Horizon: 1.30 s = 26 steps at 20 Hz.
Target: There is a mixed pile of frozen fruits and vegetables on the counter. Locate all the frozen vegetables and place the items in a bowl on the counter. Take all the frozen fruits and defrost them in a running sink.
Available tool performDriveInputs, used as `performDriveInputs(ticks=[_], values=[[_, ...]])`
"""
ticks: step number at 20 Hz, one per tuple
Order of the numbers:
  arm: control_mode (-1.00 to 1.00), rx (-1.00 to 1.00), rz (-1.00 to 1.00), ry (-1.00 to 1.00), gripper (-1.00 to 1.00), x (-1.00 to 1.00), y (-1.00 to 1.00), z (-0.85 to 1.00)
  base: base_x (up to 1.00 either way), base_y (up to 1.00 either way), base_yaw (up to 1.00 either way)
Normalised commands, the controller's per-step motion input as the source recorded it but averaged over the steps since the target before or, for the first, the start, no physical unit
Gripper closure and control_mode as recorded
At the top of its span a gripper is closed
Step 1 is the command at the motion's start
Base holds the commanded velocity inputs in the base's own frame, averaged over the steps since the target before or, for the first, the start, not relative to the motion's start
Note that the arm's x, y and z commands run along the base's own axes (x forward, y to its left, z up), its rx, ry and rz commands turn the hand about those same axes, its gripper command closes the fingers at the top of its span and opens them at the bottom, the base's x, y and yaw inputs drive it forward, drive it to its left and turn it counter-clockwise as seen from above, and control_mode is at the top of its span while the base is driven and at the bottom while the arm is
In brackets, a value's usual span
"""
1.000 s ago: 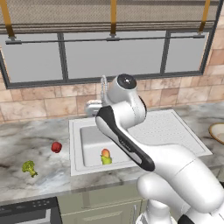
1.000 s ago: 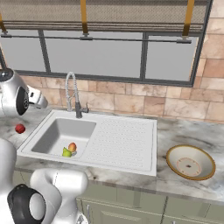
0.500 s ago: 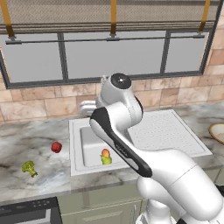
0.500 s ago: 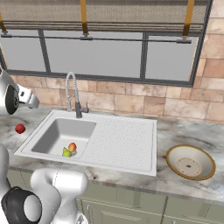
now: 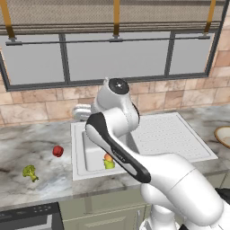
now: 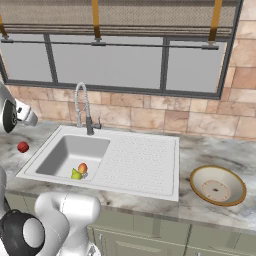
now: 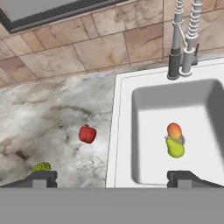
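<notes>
The sink (image 6: 70,157) serves as the landmark here: a white-grey basin set into the marble counter (image 6: 210,150), with a ribbed drainboard (image 6: 140,160) on its right and a chrome spring-coil faucet (image 6: 82,107) standing at its back rim. Inside the basin, near the drain, lie the two frozen fruits touching each other: the yellow-green fruit (image 7: 175,148) and the orange-red fruit (image 7: 174,130) just behind it, toward the faucet. Left of the sink, on the bare counter, sits the small red piece (image 7: 87,134), close to the basin's left rim. Farther left of the sink and nearer the counter's front edge lies the green broccoli floret (image 5: 30,172), well apart from the red piece. Far to the right of the sink, beyond the drainboard, the tan bowl (image 6: 200,175) rests on the counter with nothing in it. The gripper (image 7: 111,177) hangs above the sink's left rim, looking down on both basin and counter; its two dark fingertips (image 7: 43,177) stand spread wide apart with nothing between them, gripping none of the pieces.
</notes>
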Motion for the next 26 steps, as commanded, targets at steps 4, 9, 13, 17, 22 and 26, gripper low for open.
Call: performDriveInputs(ticks=[4,9,13,17,22,26], values=[[-1.0,0.15,0.01,-0.04,-1.0,-0.16,0.24,-0.07,0.0,0.0,0.0],[-1.0,0.11,0.0,0.01,-1.0,0.0,0.35,0.0,0.0,0.0,0.0],[-1.0,0.15,0.0,0.05,-1.0,0.01,0.29,0.0,0.0,0.0,0.0],[-1.0,0.0,0.0,0.01,-1.0,0.03,0.24,0.0,0.0,0.0,0.0],[-1.0,-0.13,-0.02,0.13,-1.0,0.03,0.15,0.09,0.0,0.0,0.0],[-1.0,-0.16,-0.03,0.15,-1.0,0.0,0.02,0.09,0.0,0.0,0.0]])
